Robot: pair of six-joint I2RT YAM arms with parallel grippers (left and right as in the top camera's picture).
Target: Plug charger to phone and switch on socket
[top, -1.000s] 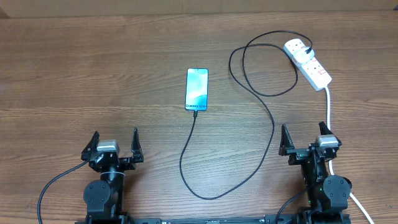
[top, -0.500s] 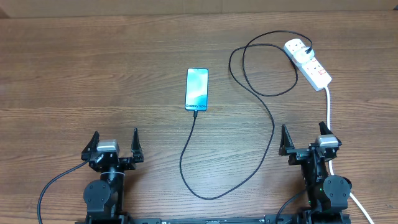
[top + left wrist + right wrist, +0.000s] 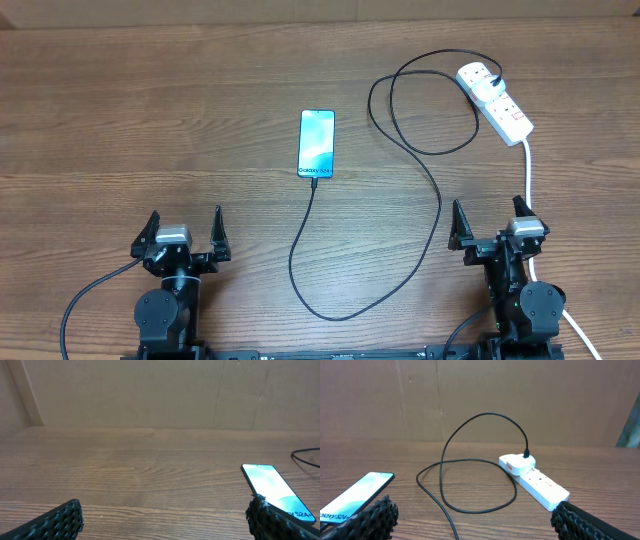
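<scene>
Nothing has moved since the earlier frames — both grippers, left (image 3: 182, 232) and right (image 3: 492, 222), are parked at the near edge, fingers spread and empty. The charger (image 3: 437, 215) is seen plugged into the phone (image 3: 316, 143) mid-surface and the socket (image 3: 495, 101) at the far right corner — the task looks finished or nearly so.

Light falls evenly and moderately bright from above across the wooden bench (image 3: 150, 120), with only faint, soft shadows under the cable. The overhead view is sharp. The phone (image 3: 316, 143) screen glows pale cyan, slightly washed out. In both wrist views the near fingers (image 3: 55, 522) are dark and blurred at the bottom corners.
</scene>
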